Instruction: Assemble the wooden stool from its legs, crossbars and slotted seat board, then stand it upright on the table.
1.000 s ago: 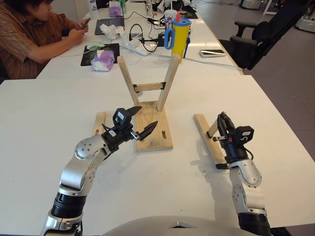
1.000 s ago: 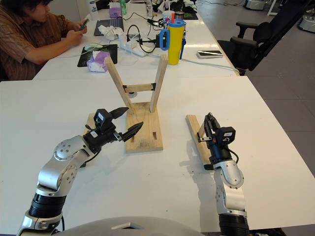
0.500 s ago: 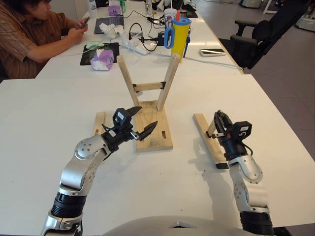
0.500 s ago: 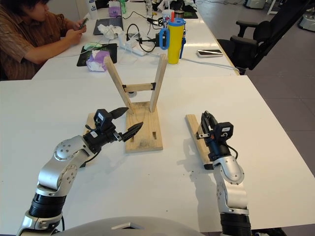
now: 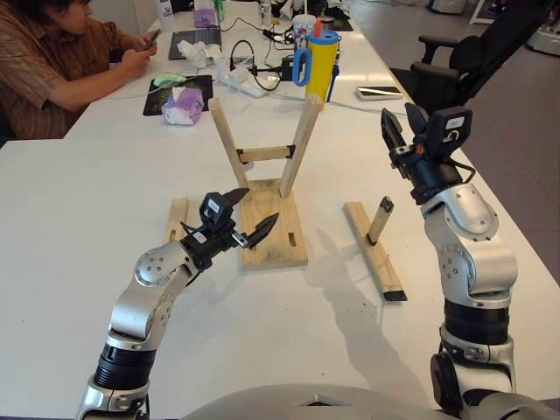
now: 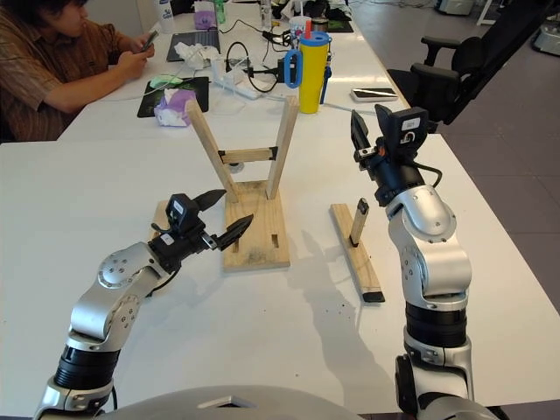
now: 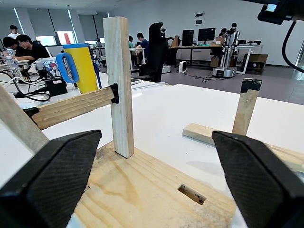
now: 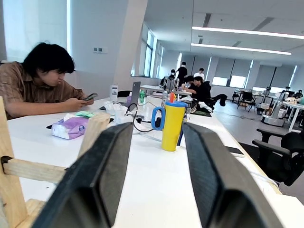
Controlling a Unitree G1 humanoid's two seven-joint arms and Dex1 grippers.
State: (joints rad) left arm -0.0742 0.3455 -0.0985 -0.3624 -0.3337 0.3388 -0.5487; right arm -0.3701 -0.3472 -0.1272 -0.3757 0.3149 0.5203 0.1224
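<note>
Now right arm (image 5: 464, 219) high, jaws parted, left arm (image 5: 156, 282) by seat board (image 5: 287, 248), jaws wide.

Both head views look forward and down over the white counter (image 5: 70, 227) from its near edge, sharing one scene. The left wrist view sits low, close over the pale slotted wooden seat board (image 7: 142, 190). The right wrist view, raised, faces past the far edge. Both wrist views catch the tall yellow blue-handled cup (image 8: 172, 124).

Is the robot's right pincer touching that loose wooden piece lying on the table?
Apart. The left eye view shows the right pincer high in the air, well clear of the wooden piece below it.
</note>
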